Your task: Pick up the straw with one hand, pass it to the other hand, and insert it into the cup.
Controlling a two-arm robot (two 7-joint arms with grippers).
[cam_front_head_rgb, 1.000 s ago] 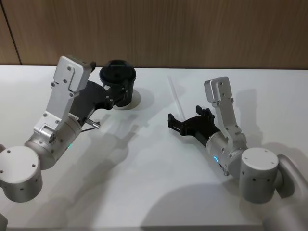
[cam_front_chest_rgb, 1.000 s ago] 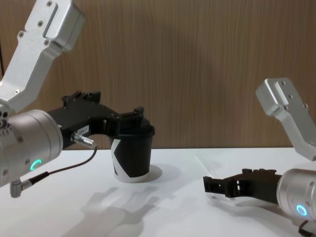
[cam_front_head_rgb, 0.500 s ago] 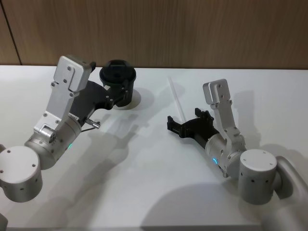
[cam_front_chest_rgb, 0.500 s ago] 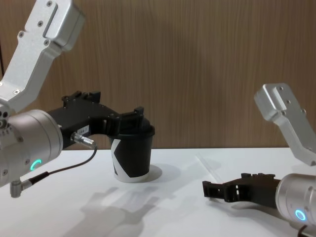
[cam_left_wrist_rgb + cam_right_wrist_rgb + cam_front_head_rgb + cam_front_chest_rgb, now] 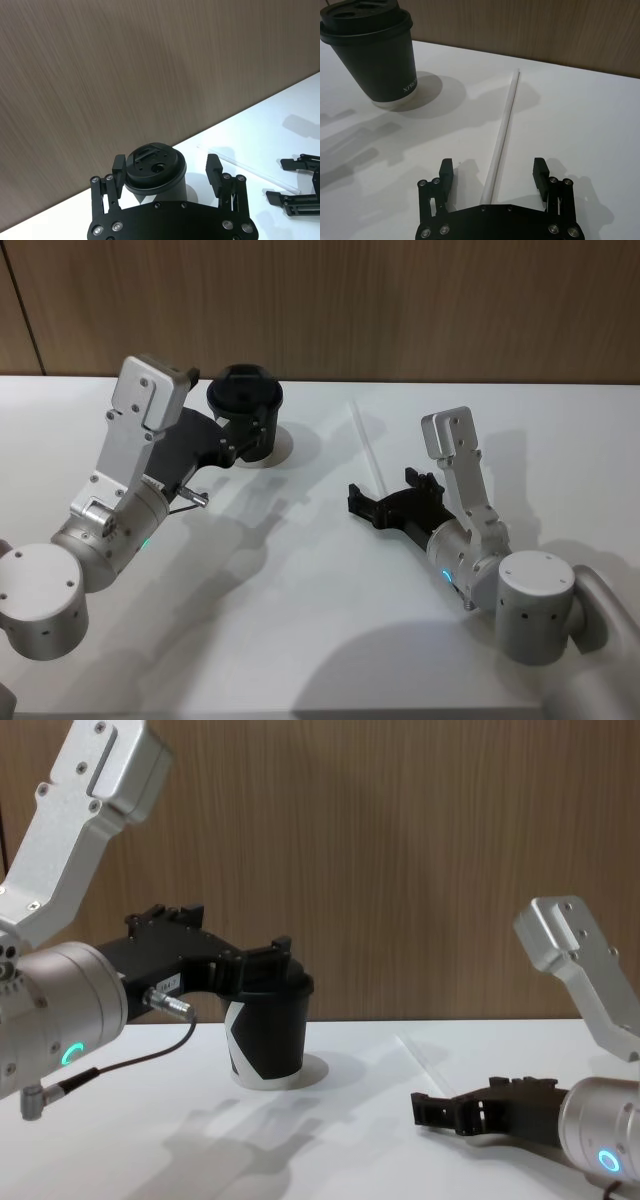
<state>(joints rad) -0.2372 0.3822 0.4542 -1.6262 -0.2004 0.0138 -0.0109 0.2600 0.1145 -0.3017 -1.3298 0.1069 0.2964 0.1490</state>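
Note:
The black cup (image 5: 245, 400) with its domed lid stands at the back of the white table. My left gripper (image 5: 166, 170), the one with the grey cable and green light, is open, with a finger on each side of the cup (image 5: 155, 172) and a gap only on the right. The thin translucent straw (image 5: 506, 117) lies flat on the table to the cup's right (image 5: 365, 445). My right gripper (image 5: 493, 167), with the blue light, is open and low over the table, and the straw's near end lies between its fingers. In the chest view the right gripper (image 5: 450, 1110) hovers just above the tabletop.
A wooden wall runs behind the table (image 5: 300, 570). Bare white tabletop stretches between the two arms and in front of them. The grey cable and silver plug (image 5: 165, 1002) hang beside my left wrist.
My right gripper has sunk a little lower and edged slightly leftward over the straw's near end. The left gripper, cup and straw have not moved.

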